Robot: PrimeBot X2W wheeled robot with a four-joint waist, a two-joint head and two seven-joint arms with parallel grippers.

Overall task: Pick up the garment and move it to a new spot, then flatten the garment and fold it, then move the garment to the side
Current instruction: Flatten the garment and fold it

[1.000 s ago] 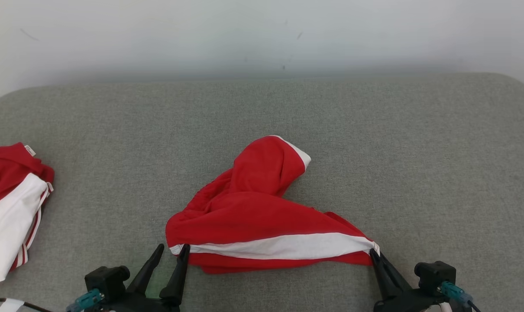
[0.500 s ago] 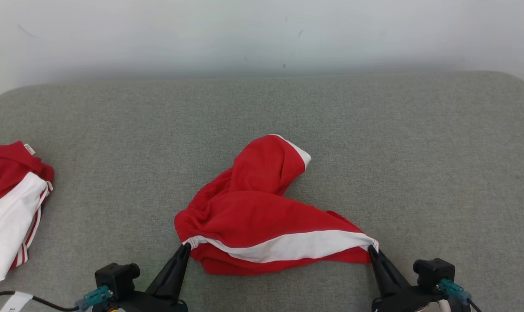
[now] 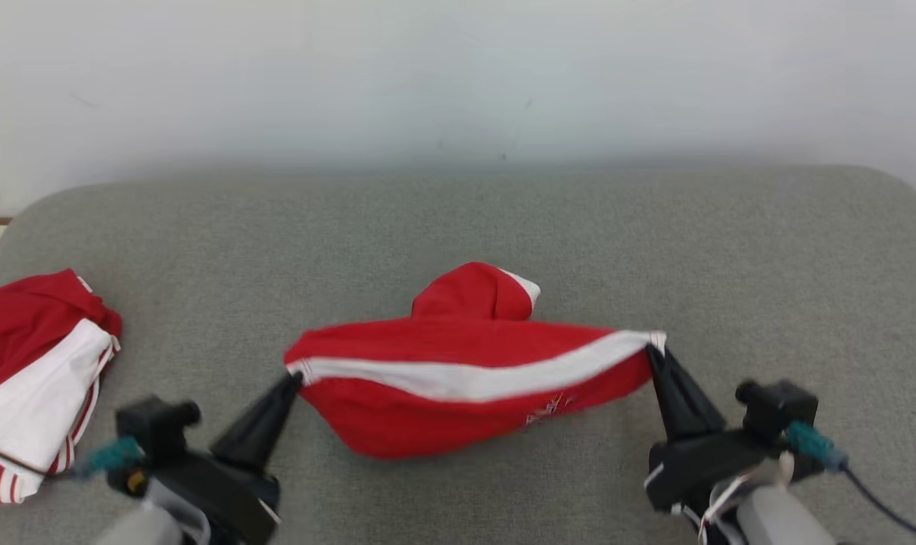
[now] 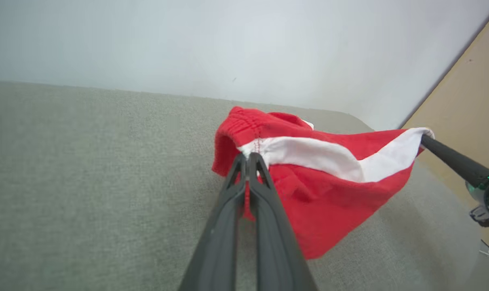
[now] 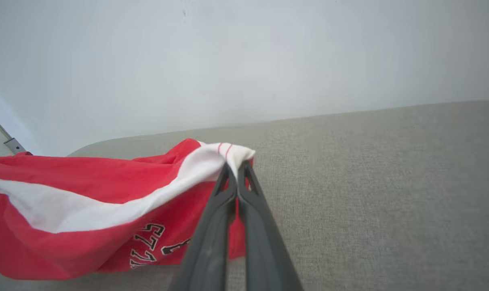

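The garment [image 3: 458, 386] is a pair of red shorts with a white side stripe and dark lettering. It hangs stretched between both grippers above the grey cushion [image 3: 458, 219], its far part still resting on the fabric. My left gripper [image 3: 294, 377] is shut on the garment's left corner, by the elastic waistband [image 4: 244, 127]. My right gripper [image 3: 649, 350] is shut on the garment's right corner at the white hem [image 5: 236, 155]. In the left wrist view the garment [image 4: 321, 194] sags below my left gripper [image 4: 247, 157], and the right gripper's fingers [image 4: 450, 157] hold its far end. The right wrist view has my right gripper [image 5: 236, 165] pinching the garment [image 5: 87, 226].
A second red and white garment [image 3: 34, 378] lies crumpled at the cushion's left edge. A pale wall [image 3: 458, 76] rises behind the cushion. Bare grey cushion spreads to the right and behind the held shorts. A tan upright panel shows beyond the cushion's end.
My left gripper shut on the garment's left corner. Both grippers then rose, lifting the garment's front edge and pulling it taut. The head camera has tilted up.
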